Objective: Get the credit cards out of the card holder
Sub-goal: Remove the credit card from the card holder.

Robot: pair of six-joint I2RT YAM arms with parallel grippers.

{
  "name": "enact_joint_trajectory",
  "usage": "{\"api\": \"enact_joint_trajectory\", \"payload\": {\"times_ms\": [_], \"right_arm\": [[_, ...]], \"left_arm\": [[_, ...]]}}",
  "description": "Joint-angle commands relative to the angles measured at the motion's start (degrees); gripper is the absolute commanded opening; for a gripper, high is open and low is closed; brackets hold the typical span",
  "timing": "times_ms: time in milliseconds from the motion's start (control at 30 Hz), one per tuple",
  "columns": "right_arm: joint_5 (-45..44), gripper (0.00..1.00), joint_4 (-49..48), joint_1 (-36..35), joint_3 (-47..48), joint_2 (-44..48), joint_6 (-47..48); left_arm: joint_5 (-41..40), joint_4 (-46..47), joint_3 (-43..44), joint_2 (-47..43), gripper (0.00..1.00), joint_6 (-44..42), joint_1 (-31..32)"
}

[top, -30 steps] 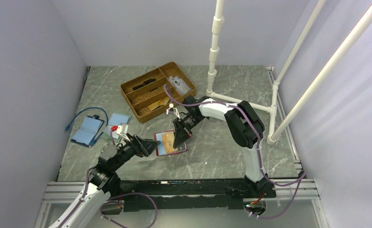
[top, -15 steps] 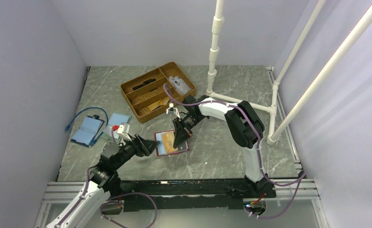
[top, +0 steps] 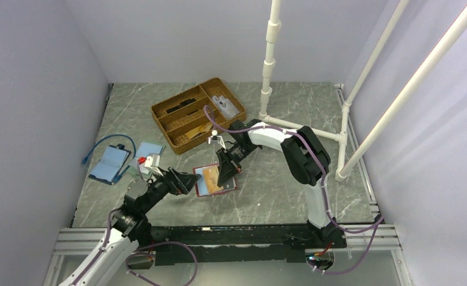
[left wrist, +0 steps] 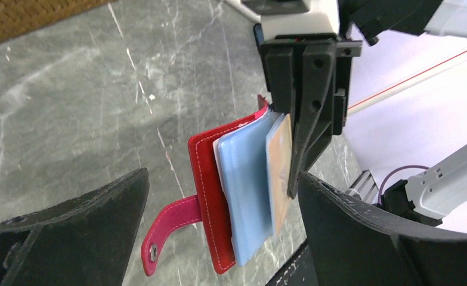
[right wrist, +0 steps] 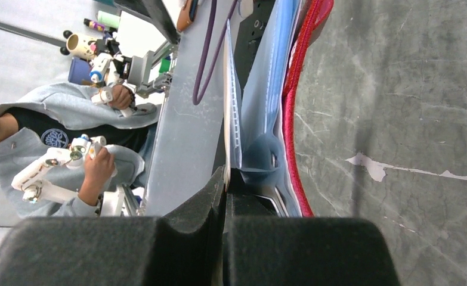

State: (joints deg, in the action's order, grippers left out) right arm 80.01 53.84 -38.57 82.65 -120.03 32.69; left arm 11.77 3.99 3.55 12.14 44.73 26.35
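LEFT ARM: stretched low over the table, left gripper jaws wide, empty, facing the card holder | RIGHT ARM: folded down, right gripper clamped on the holder's clear pocket leaf | HOLDER: open, mid-table; gold-tan card still pocketed | CHANGE: left jaws wider than a second ago; right grip unchanged.

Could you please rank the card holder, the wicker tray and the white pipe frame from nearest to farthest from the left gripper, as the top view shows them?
1. card holder: just right of the left gripper fingertips.
2. wicker tray: behind, towards the back wall.
3. white pipe frame: back right, beyond the tray.
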Motion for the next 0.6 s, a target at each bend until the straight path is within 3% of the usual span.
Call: {"api": "enact_joint_trajectory", "payload": {"times_ms": [0,233,400,467,567], "right_arm": [[3.3,0.0,1.7,-0.5,2.6,-0.2,3.4],[3.6,0.0,2.6,-0.5,3.0,-0.3,4.3],[3.5,0.0,3.5,-0.5,3.4,-0.7,5.0],[3.3,0.0,3.1,-0.5,3.3,-0.7,4.6],[3.0,0.0,2.4,-0.5,3.1,-0.8,3.8]], "left_arm": [[3.6,6.9,0.7,6.2,0.99,1.3,0.2],[10.8,21.9,-1.2,17.4,0.83,3.0,0.1],[13.2,24.8,-1.1,19.0,0.46,3.3,0.0],[13.5,24.6,-1.2,18.2,0.36,3.4,-0.1],[13.2,22.3,-1.1,16.0,0.1,3.5,-0.1]]}}
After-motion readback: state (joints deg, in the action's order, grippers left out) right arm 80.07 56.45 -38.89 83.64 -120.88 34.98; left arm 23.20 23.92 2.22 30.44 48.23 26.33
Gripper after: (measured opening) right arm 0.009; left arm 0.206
